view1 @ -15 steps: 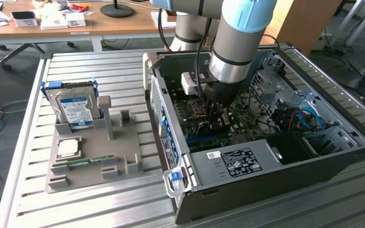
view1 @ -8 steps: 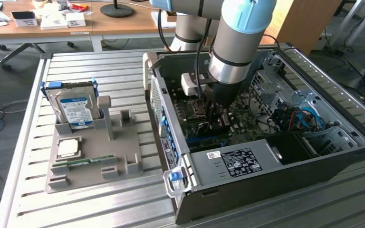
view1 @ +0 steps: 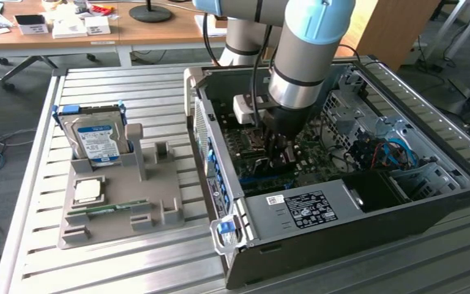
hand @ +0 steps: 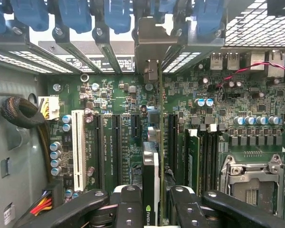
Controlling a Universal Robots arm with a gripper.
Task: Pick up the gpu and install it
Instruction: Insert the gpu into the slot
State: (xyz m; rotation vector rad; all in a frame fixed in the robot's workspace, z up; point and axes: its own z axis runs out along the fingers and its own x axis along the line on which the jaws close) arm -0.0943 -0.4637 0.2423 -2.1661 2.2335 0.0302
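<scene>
The slatted table [view1: 137,269] carries an open PC case [view1: 431,208] lying on its side, motherboard [view1: 256,165] facing up. The arm [view1: 305,55] reaches straight down into the case, just beside the case's rear wall with its row of blue latches [view1: 243,107].

Inside the case the gripper [view1: 280,156] sits low over the motherboard. In the wrist view the gripper [hand: 152,202] has its black fingers [hand: 128,204] pressed in from both sides onto the gpu [hand: 153,161], which stands on edge between them: jaws narrow, clamped on the card. The card's silver bracket [hand: 152,42] lines up with the row of rear slot openings under the blue latches [hand: 118,14]. The card's lower edge runs along the motherboard among the black expansion slots [hand: 116,147], beside the white slot [hand: 78,149]. Cannot tell whether the edge is seated in a slot or only resting above it.

On the far side of the card from the white slot lie the memory slots [hand: 204,156] and the CPU socket [hand: 251,178]. Power supply [view1: 308,211] occupies the case's near end in the exterior view.

Well apart from the case, toward the exterior view's left, a grey holder [view1: 120,208] stands on the table. It carries a hard drive [view1: 96,141] upright, a CPU [view1: 88,191] flat, and a memory stick [view1: 108,209] lying in front of the CPU.
</scene>
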